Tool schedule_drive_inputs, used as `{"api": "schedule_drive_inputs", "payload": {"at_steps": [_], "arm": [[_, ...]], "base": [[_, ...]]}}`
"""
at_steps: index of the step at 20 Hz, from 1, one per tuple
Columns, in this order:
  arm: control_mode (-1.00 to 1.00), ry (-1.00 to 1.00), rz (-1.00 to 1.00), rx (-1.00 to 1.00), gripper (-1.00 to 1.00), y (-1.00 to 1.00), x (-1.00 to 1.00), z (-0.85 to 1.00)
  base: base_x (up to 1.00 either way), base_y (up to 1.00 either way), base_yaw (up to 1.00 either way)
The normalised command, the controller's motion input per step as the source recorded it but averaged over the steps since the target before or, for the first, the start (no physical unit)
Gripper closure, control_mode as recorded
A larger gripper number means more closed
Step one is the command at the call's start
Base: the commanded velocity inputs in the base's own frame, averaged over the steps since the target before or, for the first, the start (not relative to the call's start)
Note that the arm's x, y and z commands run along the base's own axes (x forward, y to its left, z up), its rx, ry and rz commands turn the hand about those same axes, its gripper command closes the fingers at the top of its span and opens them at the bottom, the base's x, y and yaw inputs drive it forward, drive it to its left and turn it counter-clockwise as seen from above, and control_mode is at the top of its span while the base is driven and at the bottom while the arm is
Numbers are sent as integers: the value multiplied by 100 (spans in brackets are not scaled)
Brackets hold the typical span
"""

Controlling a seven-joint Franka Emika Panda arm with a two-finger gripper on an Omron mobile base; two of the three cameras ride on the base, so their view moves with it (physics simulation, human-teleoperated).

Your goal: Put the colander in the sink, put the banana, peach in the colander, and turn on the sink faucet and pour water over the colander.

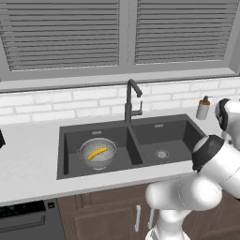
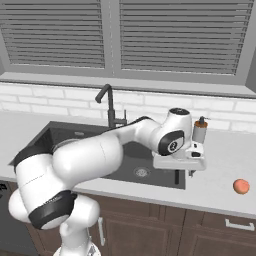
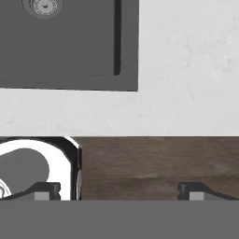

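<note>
The dark grey double-basin rectangular sink point(image 1: 136, 161) is set into the pale stone counter point(image 1: 28, 159) under the shuttered window. In its left basin sits the round silver metal colander with the perforated wall point(image 1: 98, 153), upright on the basin floor, and inside it lies the small curved yellow banana point(image 1: 97, 153), resting across the bowl's bottom. The right basin holds nothing but its round metal drain point(image 1: 161, 153). The tall dark grey gooseneck faucet point(image 1: 131, 100) stands behind the divider between the two basins, and I see no water running from it.

The small round orange-pink peach point(image 2: 241, 186) lies on the counter, well apart from the sink, off to its right and near the counter's front edge. A small soap dispenser bottle with a dark pump point(image 2: 200, 130) stands at the back of the counter, beside the sink's right end.

My gripper point(image 2: 184, 175) hangs above the sink's front right corner, pointing down. My fingers point(image 3: 193, 190) are spread wide apart, and they have hold of nothing. Looking down along them I see the sink's corner, the pale counter and the brown wooden floor below it.
</note>
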Motion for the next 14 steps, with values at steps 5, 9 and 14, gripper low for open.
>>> {"api": "schedule_drive_inputs", "payload": {"at_steps": [5, 9, 14], "arm": [[-100, 5, 0, 0, -100, -54, -6, 22], [-100, 3, 0, 2, -100, -48, 0, 12], [-100, 0, 0, 2, -100, -16, 0, 0]], "base": [[0, 0, 0], [0, 0, 0], [0, 0, 0]]}}
